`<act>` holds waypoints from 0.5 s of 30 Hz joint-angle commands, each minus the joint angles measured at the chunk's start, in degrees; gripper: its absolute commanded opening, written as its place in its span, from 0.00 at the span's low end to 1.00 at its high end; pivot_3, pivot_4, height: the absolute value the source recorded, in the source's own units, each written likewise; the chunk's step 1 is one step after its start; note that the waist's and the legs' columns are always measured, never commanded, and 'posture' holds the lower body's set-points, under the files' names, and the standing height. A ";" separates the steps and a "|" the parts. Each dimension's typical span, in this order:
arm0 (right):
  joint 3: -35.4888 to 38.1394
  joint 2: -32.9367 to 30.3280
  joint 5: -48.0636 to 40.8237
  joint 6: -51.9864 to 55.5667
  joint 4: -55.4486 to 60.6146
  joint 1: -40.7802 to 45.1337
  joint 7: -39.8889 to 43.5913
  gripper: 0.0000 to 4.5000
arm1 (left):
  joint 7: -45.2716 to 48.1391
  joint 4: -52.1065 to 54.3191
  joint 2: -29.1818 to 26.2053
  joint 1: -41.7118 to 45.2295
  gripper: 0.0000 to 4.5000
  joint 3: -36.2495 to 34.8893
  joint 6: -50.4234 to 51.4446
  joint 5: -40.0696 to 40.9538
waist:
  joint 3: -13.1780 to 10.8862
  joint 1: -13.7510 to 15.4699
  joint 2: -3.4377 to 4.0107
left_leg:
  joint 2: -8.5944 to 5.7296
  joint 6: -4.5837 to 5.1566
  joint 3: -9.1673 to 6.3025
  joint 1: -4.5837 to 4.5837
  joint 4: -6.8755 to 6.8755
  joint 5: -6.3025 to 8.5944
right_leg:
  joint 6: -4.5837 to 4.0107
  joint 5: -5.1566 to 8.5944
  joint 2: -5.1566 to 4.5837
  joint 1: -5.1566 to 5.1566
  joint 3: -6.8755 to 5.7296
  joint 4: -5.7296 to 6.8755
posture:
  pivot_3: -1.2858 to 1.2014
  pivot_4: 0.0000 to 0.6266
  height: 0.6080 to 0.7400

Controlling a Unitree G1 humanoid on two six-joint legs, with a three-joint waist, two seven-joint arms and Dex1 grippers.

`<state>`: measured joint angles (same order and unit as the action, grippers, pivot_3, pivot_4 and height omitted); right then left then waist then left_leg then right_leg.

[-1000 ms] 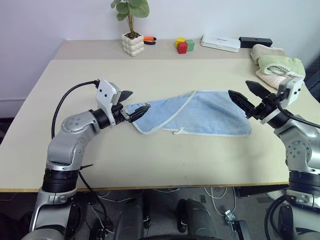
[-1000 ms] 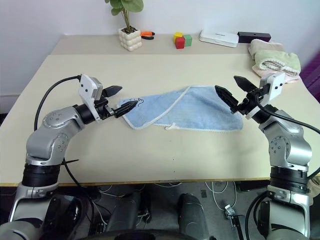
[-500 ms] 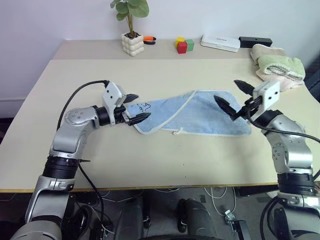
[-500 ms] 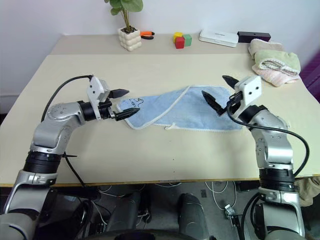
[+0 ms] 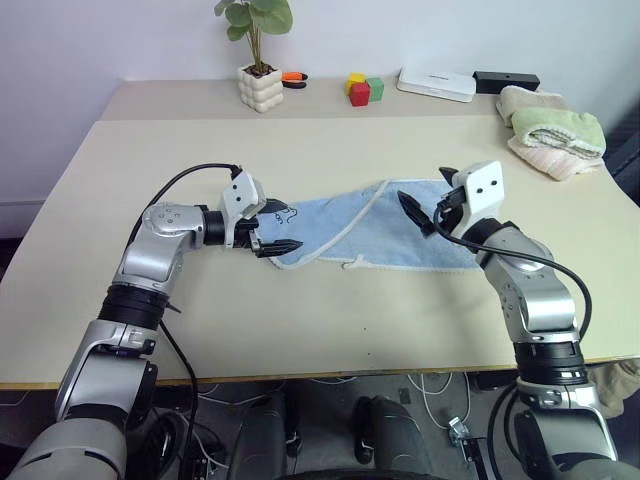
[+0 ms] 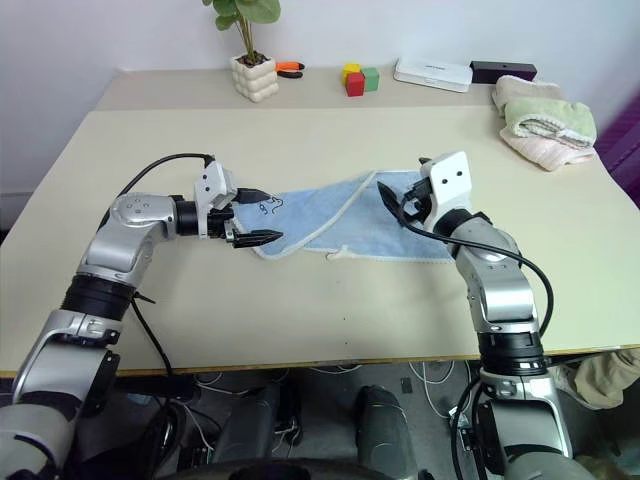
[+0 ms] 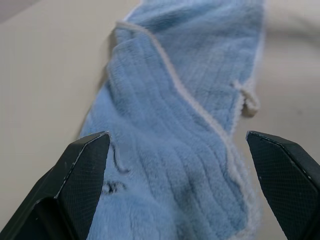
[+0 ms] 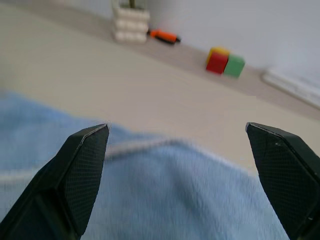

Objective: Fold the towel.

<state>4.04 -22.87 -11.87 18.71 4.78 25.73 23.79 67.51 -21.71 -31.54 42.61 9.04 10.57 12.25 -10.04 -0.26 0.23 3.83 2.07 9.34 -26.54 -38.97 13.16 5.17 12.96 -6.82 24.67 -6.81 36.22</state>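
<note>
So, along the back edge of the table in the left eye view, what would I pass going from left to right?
Potted plant → orange-handled tool → yellow, red and green blocks → white flat box → black box → stack of folded towels.

L claw [image 5: 268,229] open, R claw [image 5: 424,199] open

bright, even light; soft shadows; right wrist view's background blurred.

Head pair overhead; wrists perhaps close.
</note>
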 commanded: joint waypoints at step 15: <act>-1.24 4.13 1.48 -0.90 7.43 -4.12 -4.20 1.00 | 1.74 1.74 -1.46 -5.42 0.99 5.15 -16.56 -9.54 | 0.00 -0.46 0.00 | 0.01 0.02 -0.01 -0.02 0.01 0.01 | 0.00 0.01 -0.01 0.01 0.01 -0.01 | 0.52 0.24 1.00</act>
<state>2.68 -19.06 -10.25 19.16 9.48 21.25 19.85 70.64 -20.17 -33.19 37.86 14.28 -4.17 3.77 -10.05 -0.72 0.23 3.84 2.08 9.33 -26.55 -38.96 13.18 5.17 12.97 -6.83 24.69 -6.79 36.21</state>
